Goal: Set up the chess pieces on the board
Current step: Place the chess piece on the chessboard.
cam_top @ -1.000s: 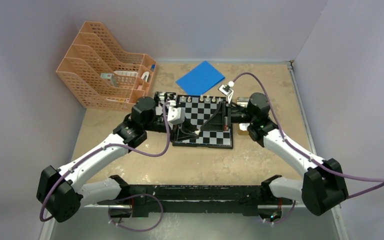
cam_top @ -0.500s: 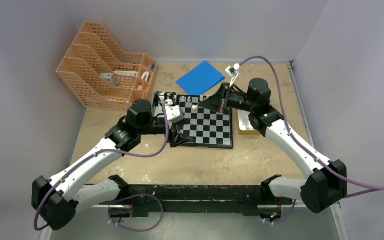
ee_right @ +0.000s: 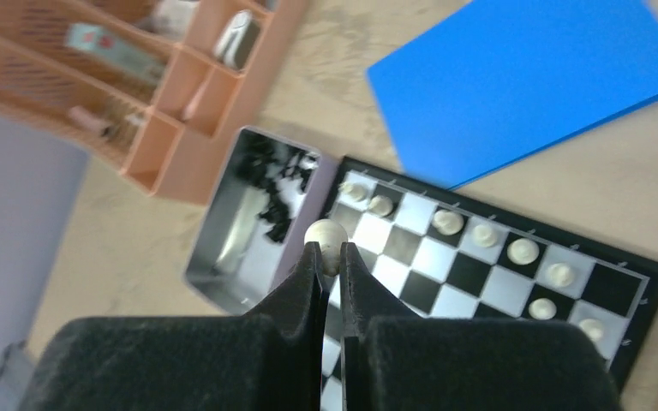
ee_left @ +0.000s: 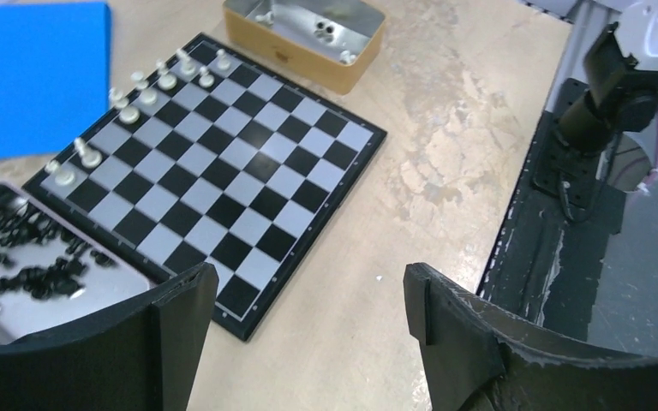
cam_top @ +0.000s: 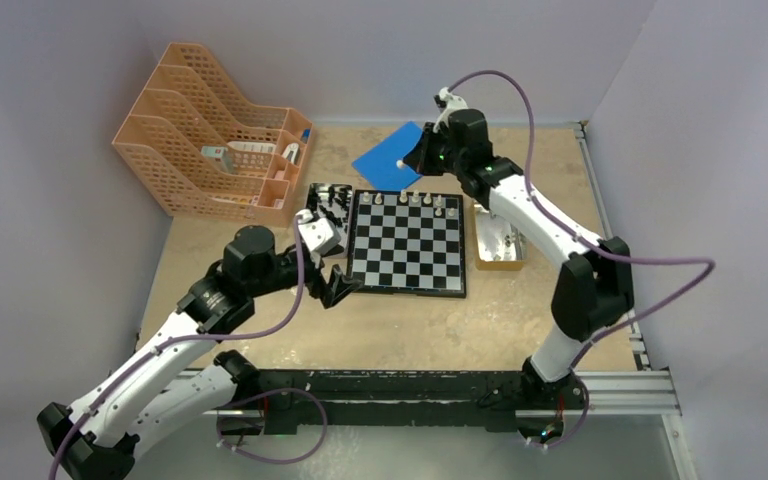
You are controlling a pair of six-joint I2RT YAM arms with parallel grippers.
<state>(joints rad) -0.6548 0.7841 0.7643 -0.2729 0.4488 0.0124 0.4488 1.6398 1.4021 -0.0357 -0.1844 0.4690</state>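
The board [cam_top: 407,243] lies mid-table with several cream chess pieces [cam_top: 415,200] along its far row. They also show in the left wrist view as cream pieces [ee_left: 167,81] on the board [ee_left: 223,180]. My right gripper [cam_top: 403,160] hangs high over the far edge, shut on a cream piece [ee_right: 326,234] pinched at its fingertips [ee_right: 313,257]. My left gripper [ee_left: 308,300] is open and holds nothing, high over bare table at the board's near-left corner [cam_top: 338,285]. Black pieces [ee_right: 266,184] lie heaped in a metal tray [cam_top: 325,200] left of the board.
A tan tin [cam_top: 500,246] holding loose cream pieces sits right of the board. A blue sheet [cam_top: 400,155] lies beyond it, partly under my right gripper. An orange file organizer [cam_top: 210,130] stands at the far left. Walls close in on three sides.
My left gripper opened and drew back off the board to its near-left corner. My right arm came from over the middle of the board and swung to the far edge, shut on a cream piece.
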